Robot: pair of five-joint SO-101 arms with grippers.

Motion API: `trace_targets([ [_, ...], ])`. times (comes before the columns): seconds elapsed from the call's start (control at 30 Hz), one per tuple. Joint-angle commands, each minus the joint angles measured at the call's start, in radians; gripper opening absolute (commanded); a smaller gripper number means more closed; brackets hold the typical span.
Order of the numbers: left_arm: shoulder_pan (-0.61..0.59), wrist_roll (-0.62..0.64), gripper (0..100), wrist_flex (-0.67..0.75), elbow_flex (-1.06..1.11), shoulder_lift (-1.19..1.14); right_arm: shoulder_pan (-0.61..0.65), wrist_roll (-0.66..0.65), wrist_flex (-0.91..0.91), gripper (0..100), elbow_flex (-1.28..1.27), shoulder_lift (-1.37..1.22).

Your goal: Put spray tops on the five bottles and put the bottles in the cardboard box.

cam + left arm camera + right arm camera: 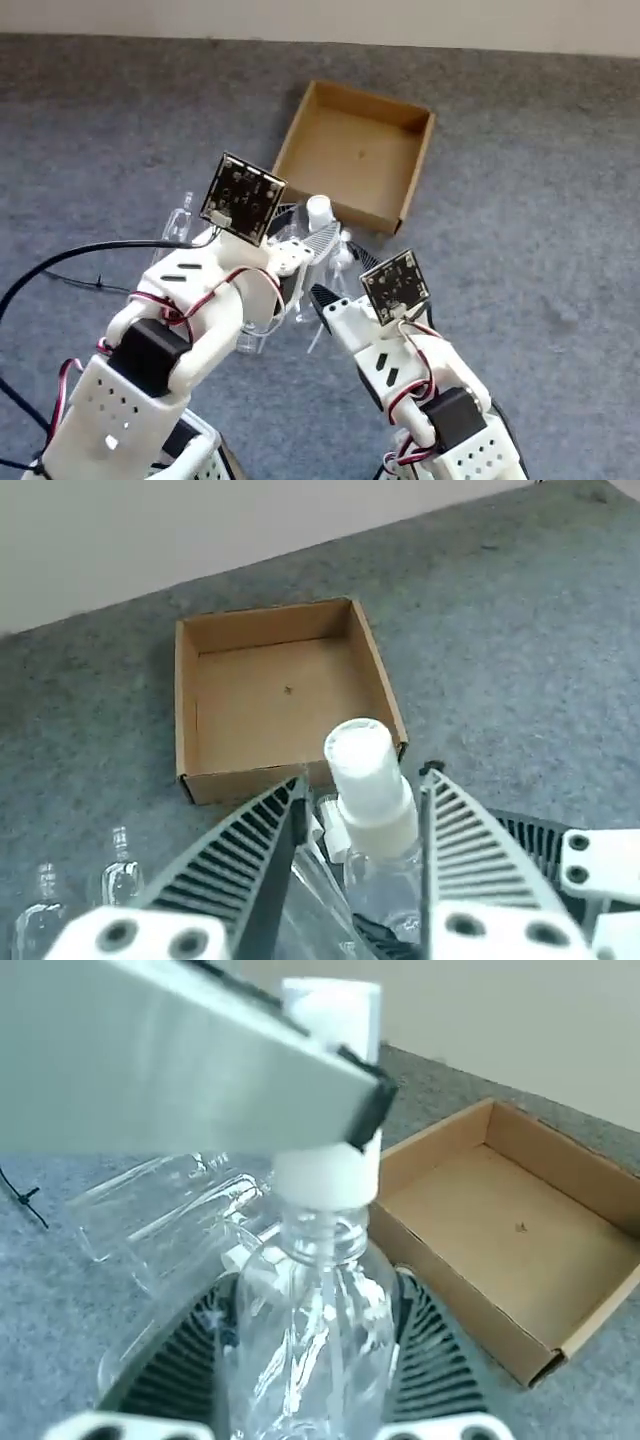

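Cardboard box [350, 150]: plain tan-brown, one small dark speck on its floor. Carpet [540, 200]: mottled grey. Spray top [368, 780]: white. Bottle [310, 1350]: clear, colourless. Left gripper [365, 778]: white, ridged in stripes, black edging. Arms [205, 345]: white, with red and black wires. Wall [300, 15]: cream.

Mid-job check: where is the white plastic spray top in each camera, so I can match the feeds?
High view: white plastic spray top between the two arms, just short of the brown cardboard box.
Left wrist view: spray top in the foreground, before the box's near wall.
Right wrist view: spray top on the clear plastic bottle held by the right pincer, box beyond.
Shared landmark: the cardboard box.
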State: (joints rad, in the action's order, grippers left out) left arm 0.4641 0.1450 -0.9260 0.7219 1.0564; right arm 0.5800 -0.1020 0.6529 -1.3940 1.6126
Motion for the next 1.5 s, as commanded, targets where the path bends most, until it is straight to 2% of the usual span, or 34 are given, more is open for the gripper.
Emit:
trace_targets([
  [0.0, 0.013, -0.002, 20, 0.021, -0.031, 0.015, -0.018, 0.003, -0.030, 0.5, 0.010, 0.012],
  [0.23, 0.005, -0.005, 20, -0.034, -0.219, 0.007, -0.022, 0.003, -0.031, 0.5, 0.010, 0.012],
  [0.3, -0.036, -0.023, 20, -0.029, -0.245, 0.004, -0.022, 0.003, -0.031, 0.5, 0.013, 0.012],
  [0.63, -0.053, -0.135, 20, -0.011, -0.107, 0.004, -0.019, 0.003, -0.031, 0.5, 0.013, 0.012],
  [0.77, -0.051, -0.137, 20, 0.035, -0.051, 0.004, -0.019, 0.003, -0.031, 0.5, 0.013, 0.012],
  [0.87, -0.007, -0.140, 20, 0.041, -0.036, 0.004, -0.018, 0.003, -0.031, 0.5, 0.013, 0.012],
  [1.0, 0.062, -0.176, 20, 0.038, -0.045, -0.039, -0.018, 0.003, -0.031, 0.5, 0.013, 0.012],
  [1.47, 0.067, -0.178, 20, -0.003, -0.174, -0.127, -0.018, 0.003, -0.031, 0.5, 0.005, 0.012],
])
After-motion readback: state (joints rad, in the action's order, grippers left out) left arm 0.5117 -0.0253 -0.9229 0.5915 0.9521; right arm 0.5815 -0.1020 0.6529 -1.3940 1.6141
